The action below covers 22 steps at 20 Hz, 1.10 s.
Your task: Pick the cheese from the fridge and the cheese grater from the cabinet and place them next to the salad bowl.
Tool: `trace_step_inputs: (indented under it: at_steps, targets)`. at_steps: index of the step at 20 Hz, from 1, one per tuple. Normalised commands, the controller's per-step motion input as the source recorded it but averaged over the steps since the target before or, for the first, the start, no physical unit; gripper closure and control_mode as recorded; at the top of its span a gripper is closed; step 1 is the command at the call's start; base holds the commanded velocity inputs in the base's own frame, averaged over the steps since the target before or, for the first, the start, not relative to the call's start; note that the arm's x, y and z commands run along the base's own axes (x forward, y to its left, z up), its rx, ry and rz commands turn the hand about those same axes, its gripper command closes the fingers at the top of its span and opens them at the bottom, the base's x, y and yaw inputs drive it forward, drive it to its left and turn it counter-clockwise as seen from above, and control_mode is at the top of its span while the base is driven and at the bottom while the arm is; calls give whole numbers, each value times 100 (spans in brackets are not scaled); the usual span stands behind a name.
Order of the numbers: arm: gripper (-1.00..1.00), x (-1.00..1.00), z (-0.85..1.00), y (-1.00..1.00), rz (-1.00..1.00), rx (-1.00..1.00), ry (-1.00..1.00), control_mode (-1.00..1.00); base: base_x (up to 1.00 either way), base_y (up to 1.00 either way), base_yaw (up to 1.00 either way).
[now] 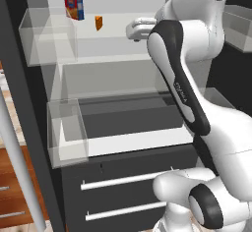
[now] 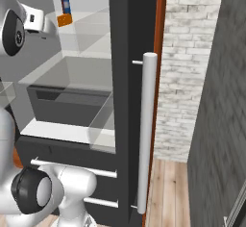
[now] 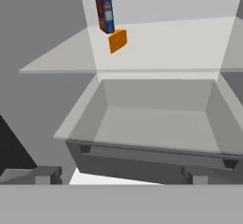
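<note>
The fridge [image 1: 133, 142] stands open in front of me. The cheese [image 1: 99, 22] [image 2: 64, 19] [image 3: 117, 41] is a small orange wedge on the upper shelf, just in front of a red-and-blue printed box [image 1: 74, 5] [image 3: 105, 15]. My gripper [image 3: 121, 176] is open with nothing between its fingers. It hovers short of the shelves, aimed at the cheese and well apart from it. My white hand [image 1: 140, 28] sits to the right of the cheese at shelf height. The cheese grater and the salad bowl are out of view.
Clear bins [image 1: 49, 37] [image 1: 69, 132] hang at the left. A grey open drawer [image 3: 156, 123] lies below the cheese shelf. Dark drawers with silver bar handles [image 1: 125, 179] sit lower. A long silver handle [image 2: 146, 134] and a brick wall [image 2: 187, 77] are to the right.
</note>
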Motion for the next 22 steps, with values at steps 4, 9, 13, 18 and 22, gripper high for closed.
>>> trace_step_inputs:
  at_steps: [4,9,13,18,22]
  targets:
    - [-100,9,-4,0,0,0,-13,-100,0,0,0]
    - [-100,45,-3,3,-3,0,-22,-100,0,0,0]
    - [-100,50,0,16,-5,2,-12,-100,0,0,0]
    - [-100,9,13,17,-1,2,-1,-100,0,0,0]
    - [-100,1,0,1,0,0,2,-100,0,0,0]
